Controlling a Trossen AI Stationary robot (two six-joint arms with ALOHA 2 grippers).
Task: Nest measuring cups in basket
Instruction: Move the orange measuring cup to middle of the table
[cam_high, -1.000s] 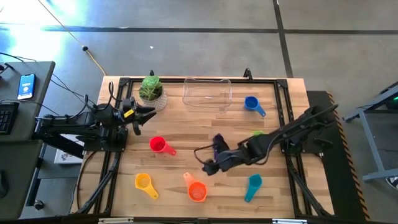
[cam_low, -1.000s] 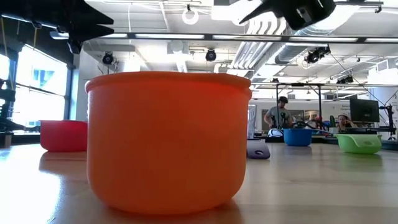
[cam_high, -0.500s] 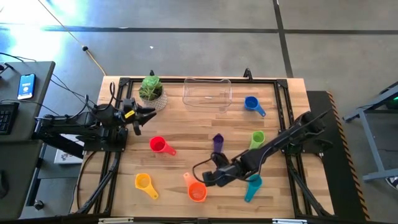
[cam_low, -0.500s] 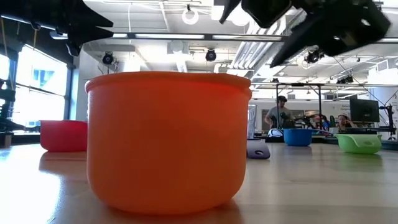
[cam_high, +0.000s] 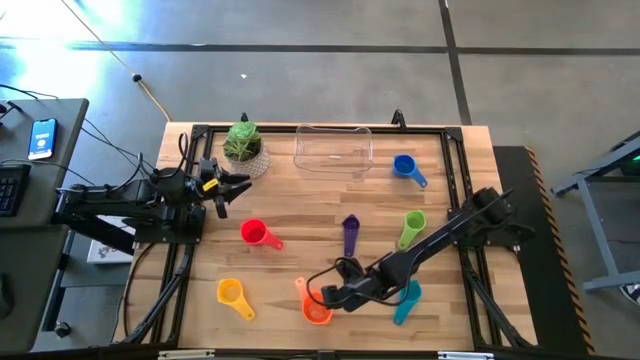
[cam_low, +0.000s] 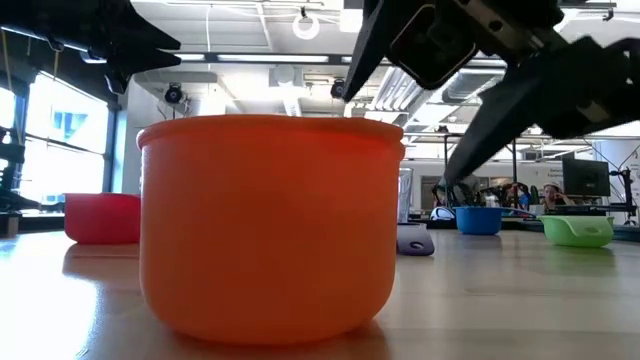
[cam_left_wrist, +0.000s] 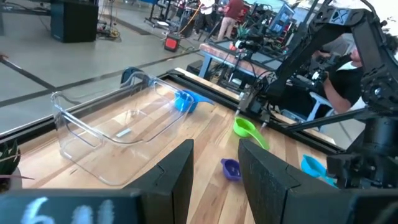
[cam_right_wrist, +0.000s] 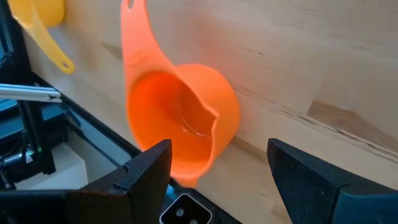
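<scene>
The right gripper (cam_high: 322, 297) hangs low over the front of the counter (cam_high: 300, 215), right at the orange cup (cam_high: 316, 306), with its 2 fingers (cam_right_wrist: 146, 167) spread apart and nothing between them. In the right wrist view the cup's bowl sits straight ahead of the gap, its open mouth toward the camera, so the fingers look set to straddle the bowl once they drop.

The orange cup's long axis runs bowl to handle: the bowl lies toward the front edge of the counter and the short handle (cam_high: 301, 287) angles back and to the left, toward the red cup (cam_high: 254, 233). The right arm is plainly the nearer; the left gripper (cam_high: 228, 185) waits well away by the potted plant (cam_high: 242, 142), its fingers also parted and empty.

The basket (cam_high: 333, 148) stands at the back of the counter with no cup in it that I can see. The yellow cup (cam_high: 231, 293), teal cup (cam_high: 408, 295), purple cup (cam_high: 350, 228), green cup (cam_high: 414, 222) and blue cup (cam_high: 404, 165) lie scattered on the wood, so I judge the nesting barely begun.
</scene>
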